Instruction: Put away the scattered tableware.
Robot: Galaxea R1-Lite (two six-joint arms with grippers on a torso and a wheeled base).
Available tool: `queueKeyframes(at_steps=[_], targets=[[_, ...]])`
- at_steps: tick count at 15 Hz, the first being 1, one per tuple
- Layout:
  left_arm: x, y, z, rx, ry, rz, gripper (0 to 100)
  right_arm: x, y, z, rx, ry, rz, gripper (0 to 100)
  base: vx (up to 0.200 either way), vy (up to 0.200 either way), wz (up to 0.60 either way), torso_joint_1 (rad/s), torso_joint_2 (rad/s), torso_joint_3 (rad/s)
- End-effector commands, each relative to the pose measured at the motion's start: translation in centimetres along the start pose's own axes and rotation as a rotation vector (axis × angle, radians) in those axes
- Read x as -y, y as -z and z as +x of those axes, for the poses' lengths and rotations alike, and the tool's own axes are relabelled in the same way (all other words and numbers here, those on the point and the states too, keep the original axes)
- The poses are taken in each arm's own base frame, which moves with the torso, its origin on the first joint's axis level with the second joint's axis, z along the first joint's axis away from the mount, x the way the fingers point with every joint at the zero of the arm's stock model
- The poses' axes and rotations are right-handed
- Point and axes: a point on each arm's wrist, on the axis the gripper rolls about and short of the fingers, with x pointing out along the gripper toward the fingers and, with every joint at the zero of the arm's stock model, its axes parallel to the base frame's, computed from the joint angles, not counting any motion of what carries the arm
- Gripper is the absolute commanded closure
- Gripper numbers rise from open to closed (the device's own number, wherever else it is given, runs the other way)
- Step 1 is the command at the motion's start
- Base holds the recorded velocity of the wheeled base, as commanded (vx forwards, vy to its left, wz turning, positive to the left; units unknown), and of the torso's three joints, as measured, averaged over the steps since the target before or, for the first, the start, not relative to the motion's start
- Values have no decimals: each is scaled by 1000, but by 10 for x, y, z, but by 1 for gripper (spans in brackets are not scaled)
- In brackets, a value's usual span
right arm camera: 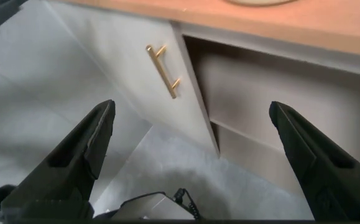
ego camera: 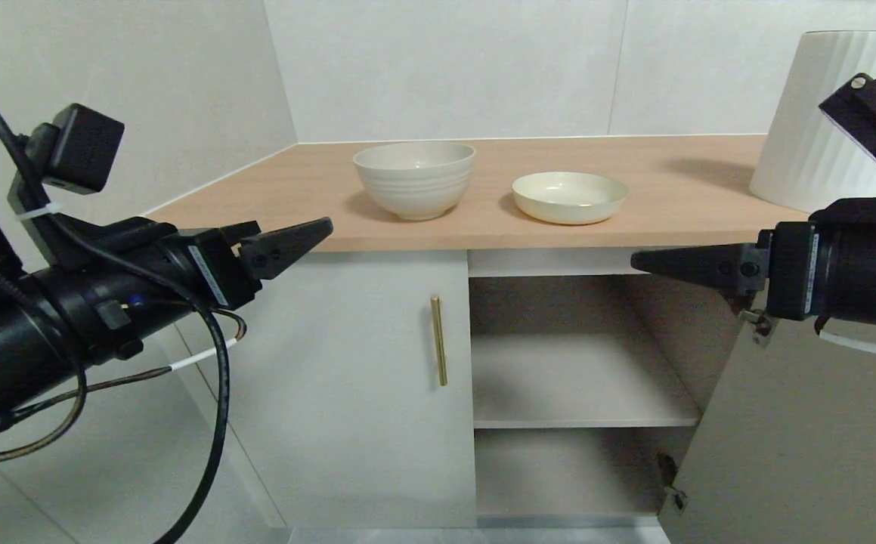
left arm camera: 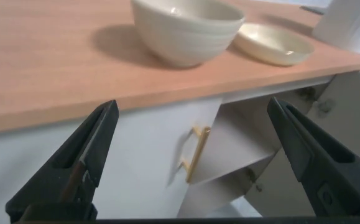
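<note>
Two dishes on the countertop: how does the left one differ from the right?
The deep bowl stands taller than the shallow dish. The deep bowl has ribbed sides; the shallow dish looks smooth. Both sit upright and empty on the countertop.

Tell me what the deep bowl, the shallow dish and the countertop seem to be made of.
The deep bowl is probably glazed ceramic: cream, glossy, with ribbed rings around its wall. The shallow dish is likely glazed ceramic too, pale yellowish with shiny highlights; hard plastic cannot be excluded. The countertop looks like wood or wood-look laminate, matte, with faint grain.
</note>
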Motion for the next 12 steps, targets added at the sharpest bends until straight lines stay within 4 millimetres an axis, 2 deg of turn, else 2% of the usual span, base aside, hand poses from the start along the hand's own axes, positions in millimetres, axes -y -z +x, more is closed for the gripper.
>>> queueKeyframes(at_steps=[1,4,7,9,12], targets=[[7,-10,-4,37,27,4,0,-3,-10,-2,34,-9,-2,0,0,0,0,0,0,0],[9,-23,3,31,27,3,0,0,-21,11,29,12,18,0,0,0,0,0,0,0],[8,-19,8,-4,24,-1,0,5,-29,18,42,37,24,0,0,0,0,0,0,0],[8,-21,8,-1,22,0,0,8,-26,27,35,85,69,0,0,0,0,0,0,0],[8,-19,8,-16,20,-2,0,11,-25,26,36,91,82,0,200,0,0,-6,-1,1]])
